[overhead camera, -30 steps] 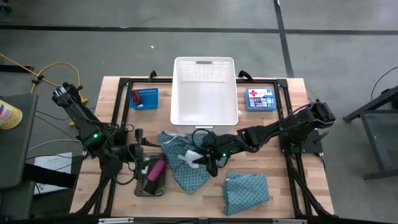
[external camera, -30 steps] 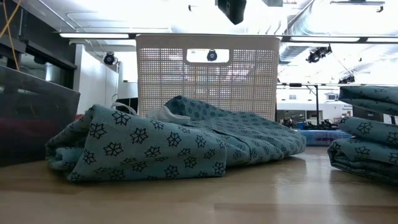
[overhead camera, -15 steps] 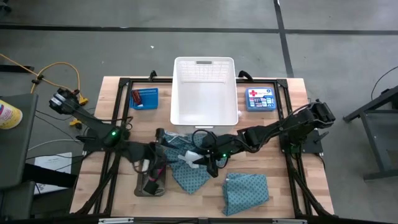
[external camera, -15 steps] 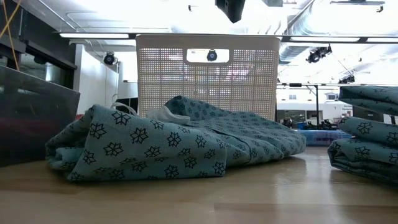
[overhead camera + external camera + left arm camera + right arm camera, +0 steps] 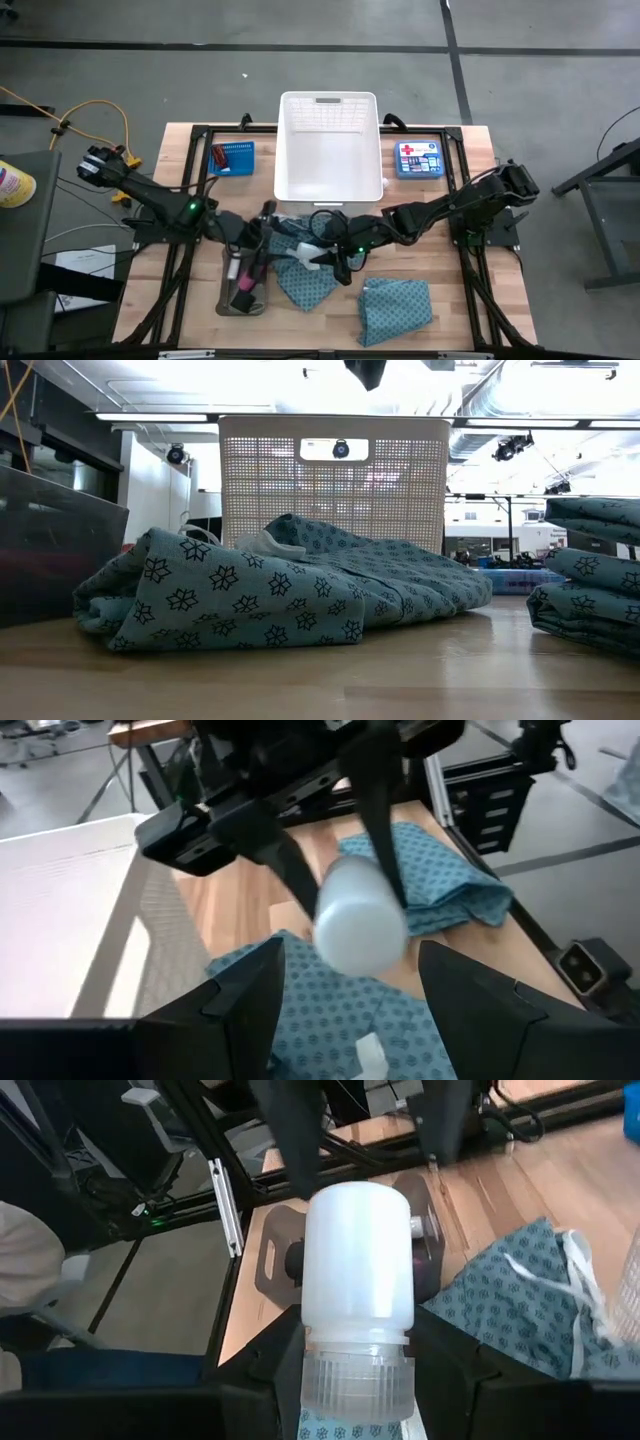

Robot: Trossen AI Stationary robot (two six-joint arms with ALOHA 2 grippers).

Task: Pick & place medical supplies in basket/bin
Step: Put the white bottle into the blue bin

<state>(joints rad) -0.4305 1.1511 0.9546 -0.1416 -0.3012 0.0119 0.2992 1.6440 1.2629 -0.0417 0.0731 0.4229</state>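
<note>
1. Right pincer [image 5: 335, 262]: clamped on a smooth white plastic bottle [image 5: 357, 1270] with ribbed cap, over the crumpled teal snowflake cloth [image 5: 300, 262].
2. Left pincer [image 5: 262, 225]: jaws apart, empty, nearing the bottle, seemingly for a handover.
3. Slotted white basket [image 5: 328, 185]: 12 o'clock of the cloth.
4. Folded second cloth [image 5: 395, 308]: 5 o'clock on the desk [image 5: 480, 300].

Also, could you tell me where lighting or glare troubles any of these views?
High view: even light, soft shadows only. Low view: ceiling lights shine through the white basket, backlighting it, with a sheen on the table. Left wrist view: the basket's wall is washed out bright.
</note>
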